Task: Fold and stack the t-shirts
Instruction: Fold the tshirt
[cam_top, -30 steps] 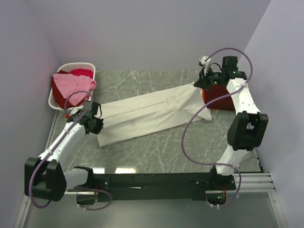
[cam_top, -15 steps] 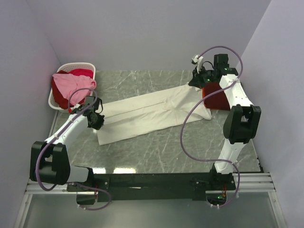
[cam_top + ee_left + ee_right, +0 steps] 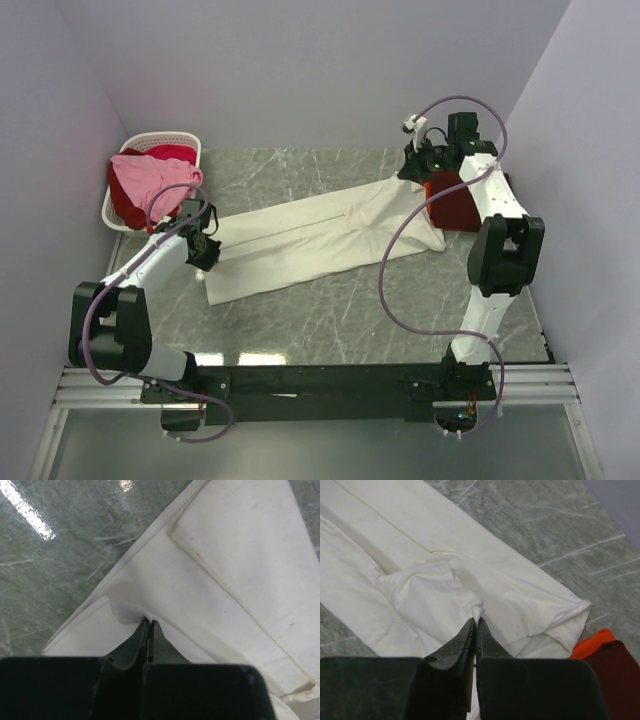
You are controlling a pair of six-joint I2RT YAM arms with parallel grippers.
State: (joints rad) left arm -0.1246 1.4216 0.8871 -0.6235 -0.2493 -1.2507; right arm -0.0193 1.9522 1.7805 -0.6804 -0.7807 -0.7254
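Note:
The cream-white t-shirt (image 3: 320, 235) lies as a long folded strip across the table, stretched between both grippers. My left gripper (image 3: 205, 250) is shut on the cloth at its left end; the pinch shows in the left wrist view (image 3: 149, 621) on the white shirt (image 3: 225, 570). My right gripper (image 3: 412, 172) is shut on a pinch of cloth at the right end, seen in the right wrist view (image 3: 477, 619) on the white shirt (image 3: 430, 590). A dark red t-shirt (image 3: 462, 206) lies folded at the right, also in the right wrist view (image 3: 615, 670). Pink (image 3: 150, 175) and red (image 3: 172, 152) shirts lie in the basket.
A white slatted basket (image 3: 180, 136) stands at the far left corner by the wall. An orange-red cloth edge (image 3: 592, 642) shows beside the dark red shirt. The grey marble table (image 3: 330, 310) runs to walls on three sides.
The right gripper has moved back and left with its end of the white shirt; the left gripper has moved back with the other end. Both stay shut, and the strip lies a little straighter.

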